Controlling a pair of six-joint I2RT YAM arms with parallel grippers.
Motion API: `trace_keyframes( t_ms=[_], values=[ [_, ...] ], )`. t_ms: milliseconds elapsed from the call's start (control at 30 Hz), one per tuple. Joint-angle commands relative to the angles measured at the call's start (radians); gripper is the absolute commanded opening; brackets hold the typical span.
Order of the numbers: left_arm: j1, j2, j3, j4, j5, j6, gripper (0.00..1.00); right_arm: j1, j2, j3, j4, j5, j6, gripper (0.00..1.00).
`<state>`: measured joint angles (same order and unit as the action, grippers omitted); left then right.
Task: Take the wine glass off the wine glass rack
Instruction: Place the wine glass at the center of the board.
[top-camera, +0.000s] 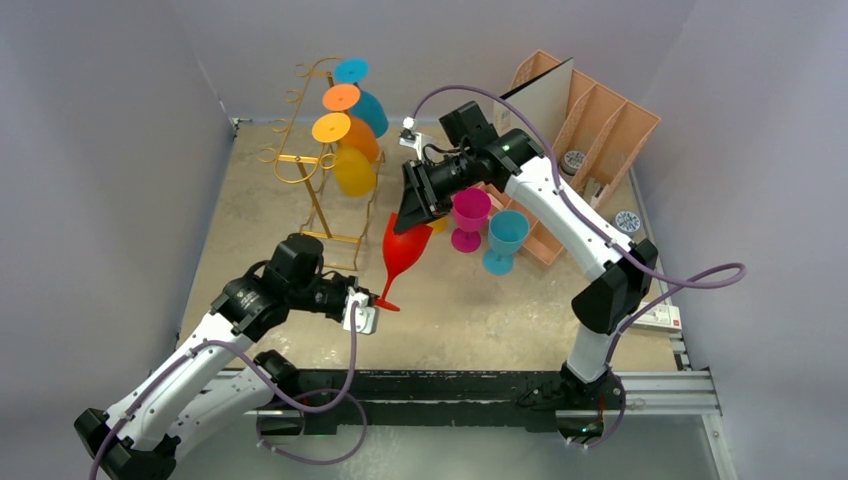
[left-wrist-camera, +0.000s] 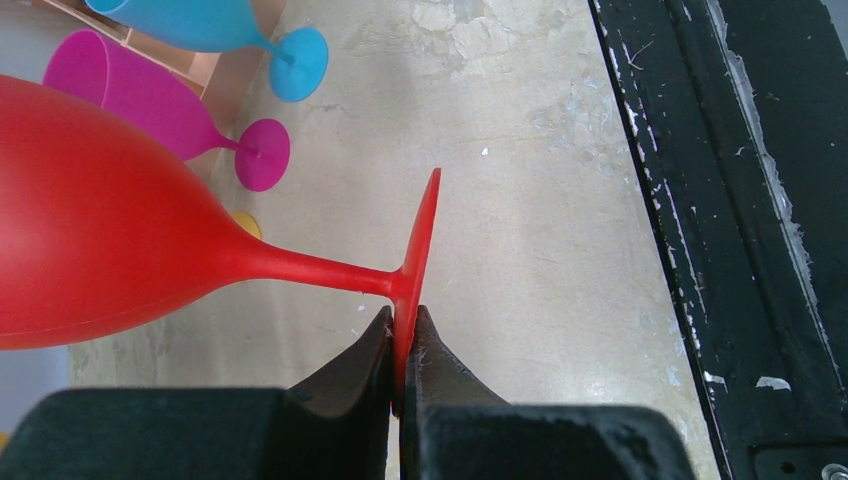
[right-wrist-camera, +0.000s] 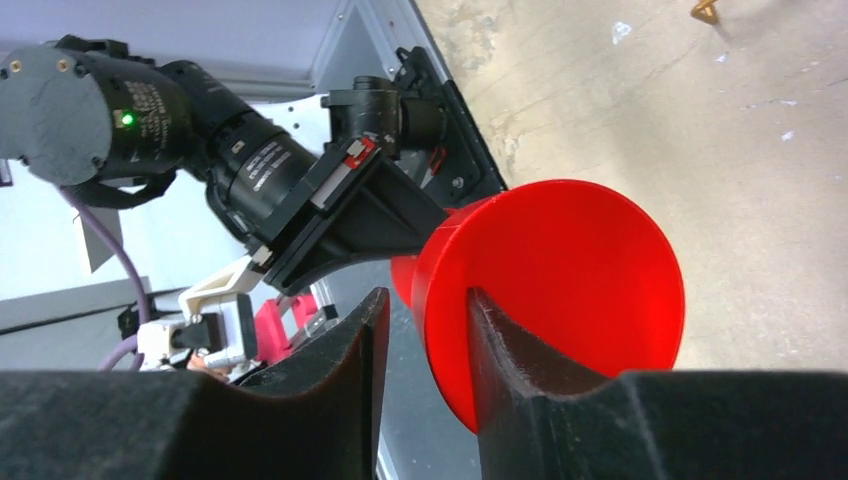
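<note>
The red wine glass (top-camera: 405, 250) hangs tilted in the air, clear of the gold wire wine glass rack (top-camera: 312, 185) at the back left. My left gripper (top-camera: 372, 312) is shut on the edge of its round foot (left-wrist-camera: 418, 240), seen edge-on in the left wrist view between the fingertips of the left gripper (left-wrist-camera: 403, 322). My right gripper (top-camera: 415, 212) is at the bowl's rim. In the right wrist view the right gripper (right-wrist-camera: 425, 305) straddles the wall of the red glass (right-wrist-camera: 580, 265), with one finger (right-wrist-camera: 500, 340) inside the bowl and the other outside, a gap showing.
The rack still carries hanging glasses: teal (top-camera: 372, 112), orange (top-camera: 360, 140), yellow (top-camera: 355, 172). A magenta glass (top-camera: 470, 215) and a blue glass (top-camera: 505, 238) stand upright near the peach slotted organiser (top-camera: 600, 115) at the back right. The black rail (left-wrist-camera: 740, 200) runs along the near edge.
</note>
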<state>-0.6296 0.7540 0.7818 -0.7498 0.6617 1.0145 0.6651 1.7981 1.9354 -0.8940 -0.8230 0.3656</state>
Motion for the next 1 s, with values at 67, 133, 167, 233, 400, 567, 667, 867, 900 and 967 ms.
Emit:
trace_keyframes(
  t_ms=[67, 133, 167, 233, 400, 567, 667, 867, 900, 967],
  values=[
    [-0.001, -0.002, 0.041, 0.028, 0.000, 0.018, 0.00, 0.002, -0.047, 0.011, -0.026, -0.137, 0.000, 0.35],
    [-0.001, -0.006, 0.042, 0.022, 0.001, 0.016, 0.00, 0.002, -0.051, 0.015, -0.042, -0.130, -0.006, 0.34],
    [-0.001, -0.009, 0.042, 0.021, 0.001, 0.014, 0.00, 0.003, -0.052, 0.018, -0.046, -0.128, -0.007, 0.32],
    [-0.001, -0.013, 0.039, 0.018, 0.001, 0.014, 0.00, 0.002, -0.052, 0.023, -0.050, -0.130, -0.006, 0.28],
    [-0.002, -0.008, 0.039, 0.007, 0.002, 0.017, 0.00, 0.002, -0.052, 0.033, -0.052, -0.139, -0.001, 0.18],
    [-0.003, -0.007, 0.039, -0.008, 0.004, 0.024, 0.00, 0.002, -0.057, 0.032, -0.030, -0.143, 0.027, 0.26],
    [-0.004, -0.007, 0.040, -0.017, 0.004, 0.024, 0.00, 0.002, -0.061, 0.025, -0.014, -0.142, 0.044, 0.28],
    [-0.006, -0.007, 0.043, -0.036, 0.006, 0.031, 0.00, 0.002, -0.062, 0.020, -0.005, -0.130, 0.055, 0.27],
    [-0.006, -0.006, 0.044, -0.038, 0.006, 0.032, 0.00, 0.002, -0.062, 0.020, -0.004, -0.123, 0.056, 0.27],
    [-0.006, -0.004, 0.045, -0.043, 0.007, 0.032, 0.00, 0.002, -0.060, 0.020, -0.003, -0.114, 0.056, 0.25]
  ],
)
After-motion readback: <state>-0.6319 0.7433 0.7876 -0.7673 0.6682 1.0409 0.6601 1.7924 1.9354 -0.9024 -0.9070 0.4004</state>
